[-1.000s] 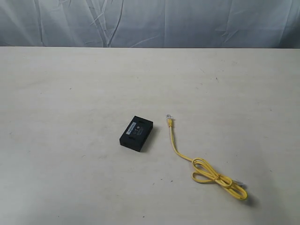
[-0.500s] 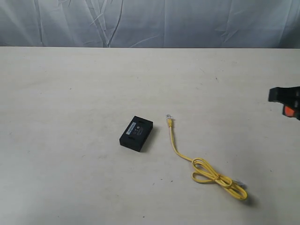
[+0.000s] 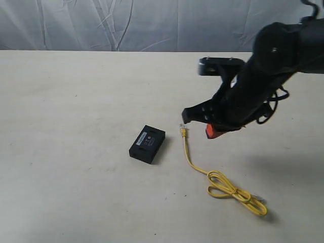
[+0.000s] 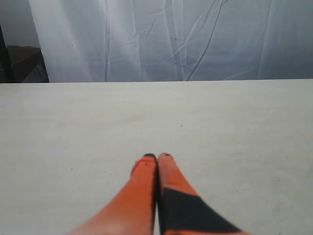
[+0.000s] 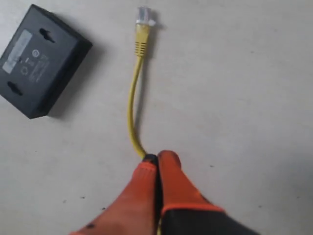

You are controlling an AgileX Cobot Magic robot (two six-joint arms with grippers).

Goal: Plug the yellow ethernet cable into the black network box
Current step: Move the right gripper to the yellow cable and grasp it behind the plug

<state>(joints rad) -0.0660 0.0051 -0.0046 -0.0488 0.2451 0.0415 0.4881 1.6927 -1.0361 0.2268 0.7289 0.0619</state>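
Note:
The black network box (image 3: 147, 144) lies flat on the table, white label up, and shows again in the right wrist view (image 5: 41, 61). Right of it the yellow ethernet cable (image 3: 188, 154) runs from a clear plug tip (image 3: 182, 127) to a bundled loop (image 3: 235, 194). My right gripper (image 3: 212, 131) hangs shut above the straight stretch, holding nothing; under its orange fingertips (image 5: 168, 159) the cable (image 5: 131, 107) passes on toward the plug (image 5: 143, 15). My left gripper (image 4: 157, 156) is shut and empty over bare table, out of the exterior view.
The pale table (image 3: 76, 101) ends at a far edge against a wrinkled grey-white curtain (image 3: 126, 25). The right arm's dark body (image 3: 273, 71) reaches in from the upper right, above the table.
The right arm has swept in from the right edge to above the cable near its plug. The box and cable have not moved.

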